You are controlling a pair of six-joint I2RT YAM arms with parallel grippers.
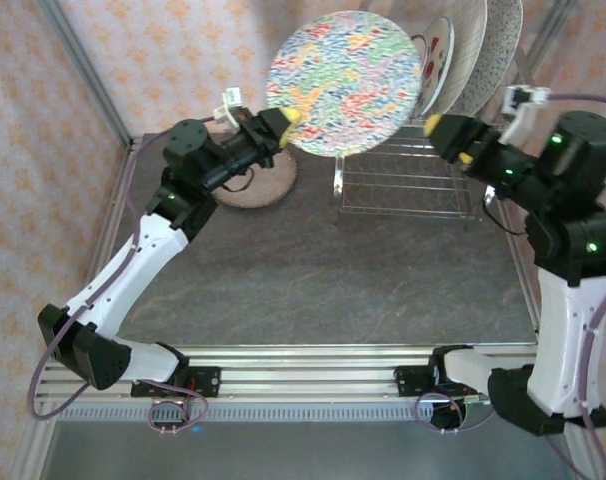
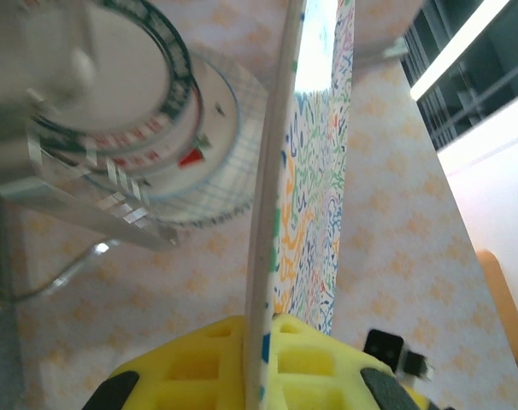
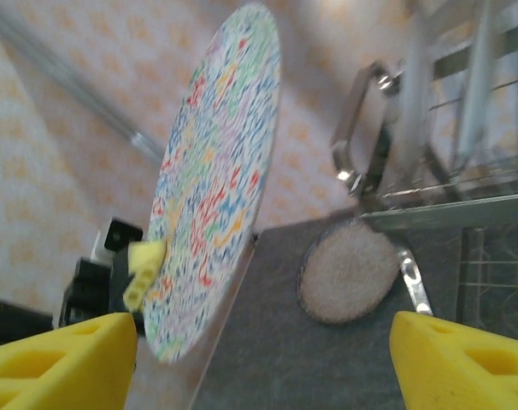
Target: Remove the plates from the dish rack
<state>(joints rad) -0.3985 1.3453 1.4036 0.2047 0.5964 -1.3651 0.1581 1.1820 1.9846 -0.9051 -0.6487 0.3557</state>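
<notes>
Dish rack (image 1: 408, 185) holds upright plates (image 1: 475, 55); multicolour plate (image 1: 345, 82) clamped in left fingers (image 1: 286, 120).

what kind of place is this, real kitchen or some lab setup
Most likely a robot test cell staged as a kitchen: white-and-black robot arms bolted to an aluminium rail, peach patterned wall panels in a bare metal frame, and a chrome wire dish rack on a dark stone-look tabletop.
</notes>
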